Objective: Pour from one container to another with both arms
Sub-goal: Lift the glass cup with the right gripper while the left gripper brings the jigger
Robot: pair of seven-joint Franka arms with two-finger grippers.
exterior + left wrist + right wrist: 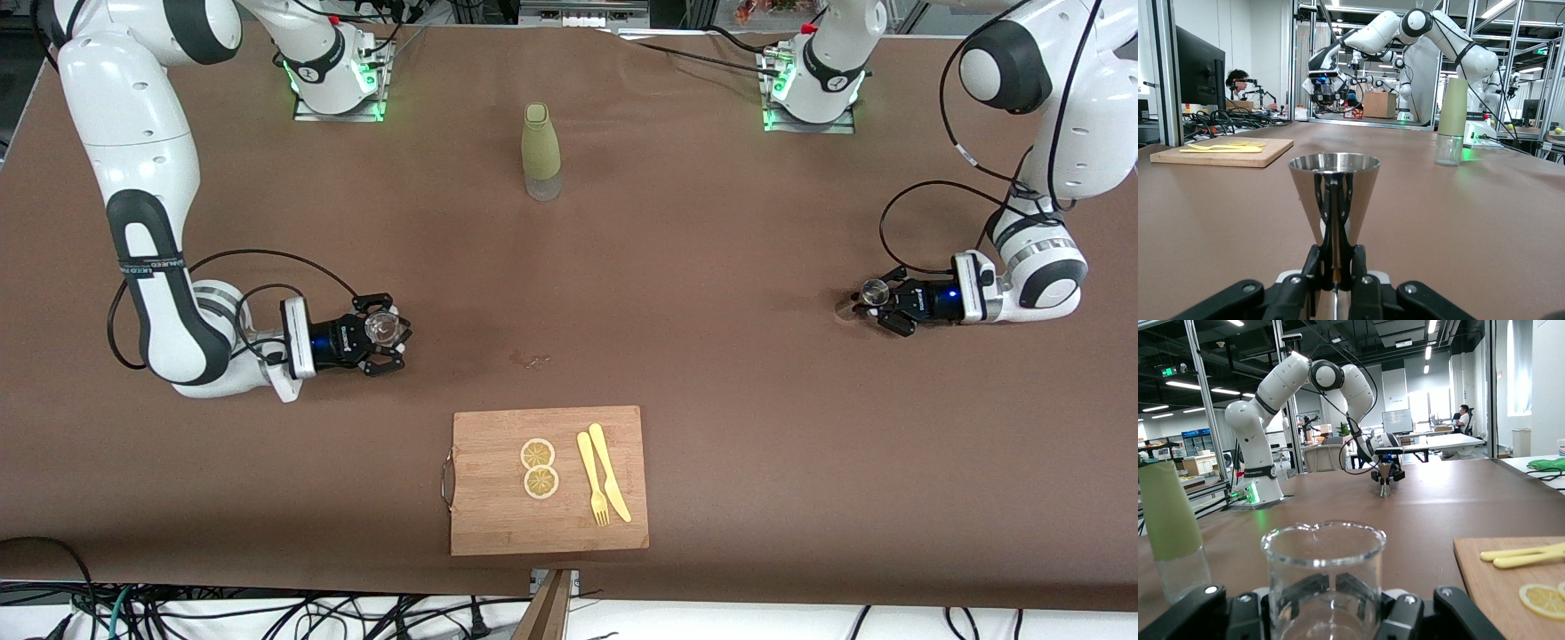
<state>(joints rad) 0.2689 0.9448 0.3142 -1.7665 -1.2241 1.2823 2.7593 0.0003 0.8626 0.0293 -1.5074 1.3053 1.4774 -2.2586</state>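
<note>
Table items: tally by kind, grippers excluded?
Metal jigger: 1
Glass beaker: 1
Green bottle: 1
Cutting board: 1
Lemon slices: 2
Yellow fork: 1
Yellow knife: 1
Total: 8

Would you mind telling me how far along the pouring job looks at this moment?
Done: both pickups look secured. The left gripper is shut on the metal cone cup; the right gripper is shut on the glass beaker. In hand: the cone cup sits low at the table and the beaker is already lifted, toward opposite ends. Left: lifting the cone cup, bringing the two together and pouring; nothing is tilted yet.
</note>
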